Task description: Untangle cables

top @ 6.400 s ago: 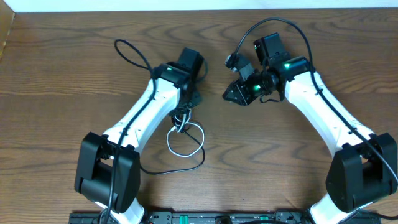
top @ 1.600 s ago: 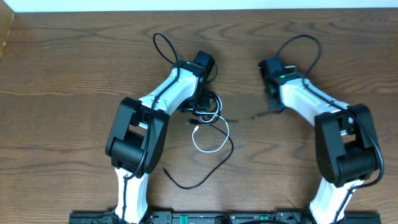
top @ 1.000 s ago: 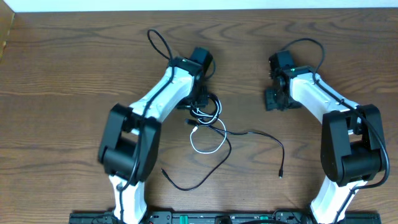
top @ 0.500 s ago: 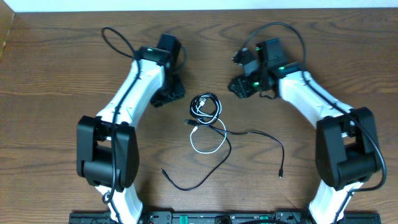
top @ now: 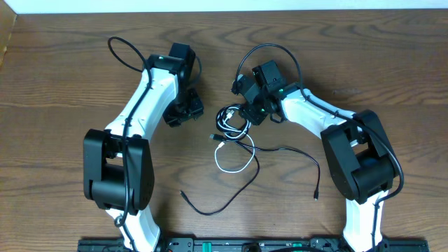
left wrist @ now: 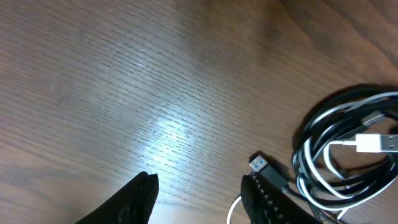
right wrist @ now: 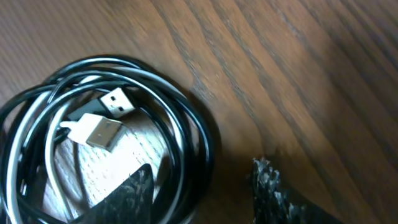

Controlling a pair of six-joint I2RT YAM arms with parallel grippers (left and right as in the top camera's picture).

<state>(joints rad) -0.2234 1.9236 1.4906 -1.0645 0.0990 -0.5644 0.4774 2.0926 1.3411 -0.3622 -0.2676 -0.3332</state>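
The cables lie mid-table: a tight coil (top: 229, 120) of black and white strands, a loose white loop (top: 216, 159) below it, and black cords trailing right (top: 294, 149) and down-left (top: 210, 208). My right gripper (top: 246, 112) is at the coil's right edge. In the right wrist view it (right wrist: 199, 186) is open, with the coil's black outer strands (right wrist: 196, 134) between its fingers and a gap to the right finger. A white USB plug (right wrist: 99, 132) sits inside the coil. My left gripper (top: 183, 108) (left wrist: 199, 193) is open over bare wood, left of the coil (left wrist: 311, 162).
Thick black cords loop from each arm toward the table's far side, on the left (top: 126, 52) and the right (top: 269, 50). A black cord's plug end (top: 316, 197) rests near the right arm's base. A small plug (left wrist: 258, 163) lies by my left gripper's right finger.
My right gripper has moved left and down onto the coil's right edge, and its jaws have widened. The left arm has shifted slightly. The cables lie as before.
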